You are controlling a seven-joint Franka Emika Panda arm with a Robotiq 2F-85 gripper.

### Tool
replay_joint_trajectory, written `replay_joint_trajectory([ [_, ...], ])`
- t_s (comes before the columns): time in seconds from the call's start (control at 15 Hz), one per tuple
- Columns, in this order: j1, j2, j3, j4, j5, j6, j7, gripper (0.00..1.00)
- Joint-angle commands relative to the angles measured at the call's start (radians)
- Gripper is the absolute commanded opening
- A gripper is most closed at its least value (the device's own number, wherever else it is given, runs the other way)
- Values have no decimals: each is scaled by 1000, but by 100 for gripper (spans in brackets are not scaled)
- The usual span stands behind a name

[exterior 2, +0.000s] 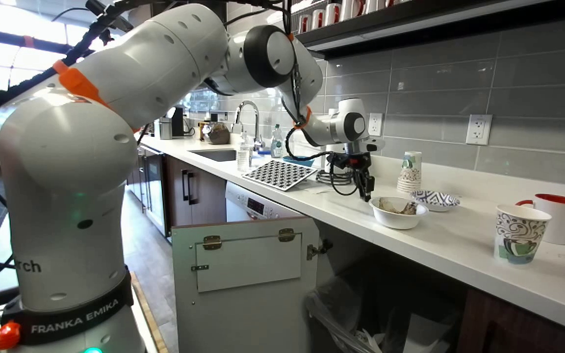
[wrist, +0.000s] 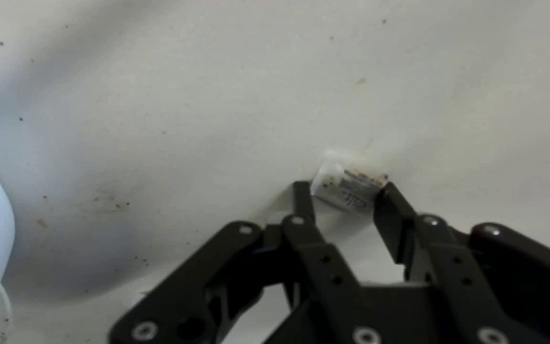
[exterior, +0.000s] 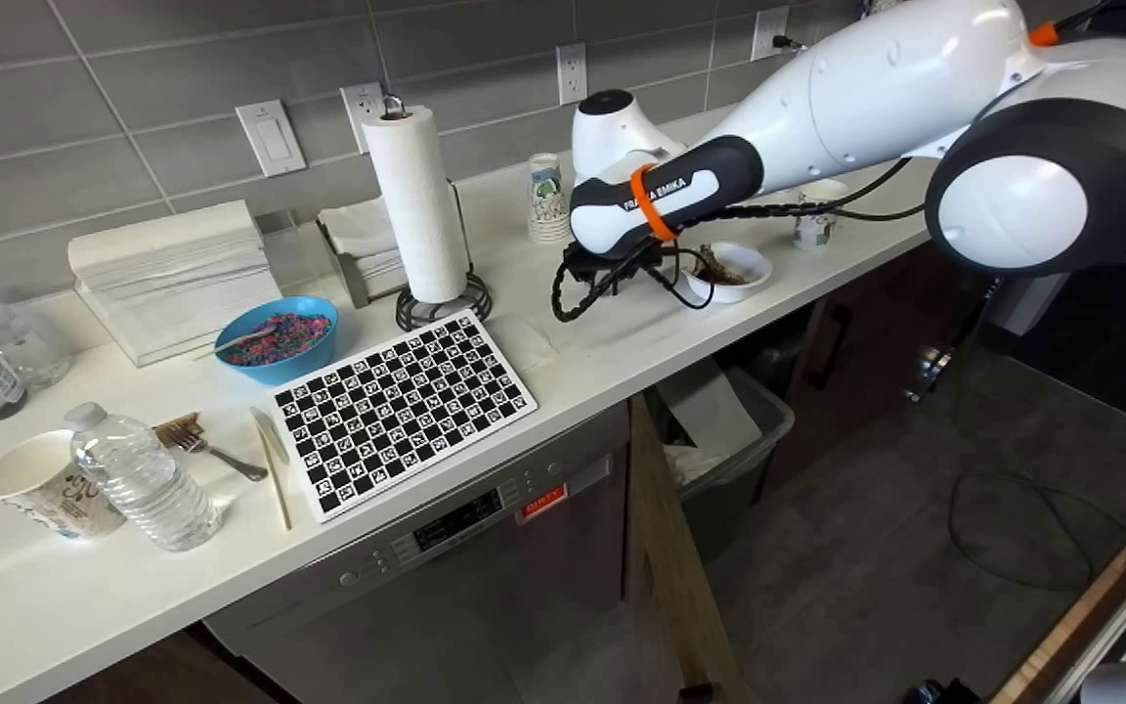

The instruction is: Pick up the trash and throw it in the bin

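Note:
A small white packet with grey print and brown specks, the trash [wrist: 346, 184], lies between my fingertips in the wrist view. My gripper [wrist: 343, 195] is partly closed, and both fingertips touch the packet's edges. The packet is at or just above the white counter. In an exterior view my gripper [exterior 2: 366, 191] points down at the counter beside a white bowl; the packet cannot be made out there. The light-grey bin [exterior: 780, 422] stands in the open cabinet below the counter, with paper inside. Its lined rim [exterior 2: 329, 321] also shows in an exterior view.
The white bowl [exterior 2: 399, 215] with brown scraps is close beside my gripper. A stack of paper cups [exterior 2: 410, 171], a patterned bowl [exterior 2: 434, 198], a paper towel roll [exterior: 418, 205] and a checkered board [exterior: 405, 411] are on the counter. The cabinet door [exterior 2: 245, 294] stands open.

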Motion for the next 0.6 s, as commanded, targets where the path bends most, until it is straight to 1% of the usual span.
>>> replay_joint_trajectory([
  [0.0, -2, 35, -5, 45, 18, -26, 15, 7],
  [0.07, -3, 35, -4, 46, 18, -26, 16, 1],
  [0.27, -7, 28, -1, 41, 21, -23, 9, 0],
  [0.53, -11, -30, 9, -12, 18, -13, -31, 1],
])
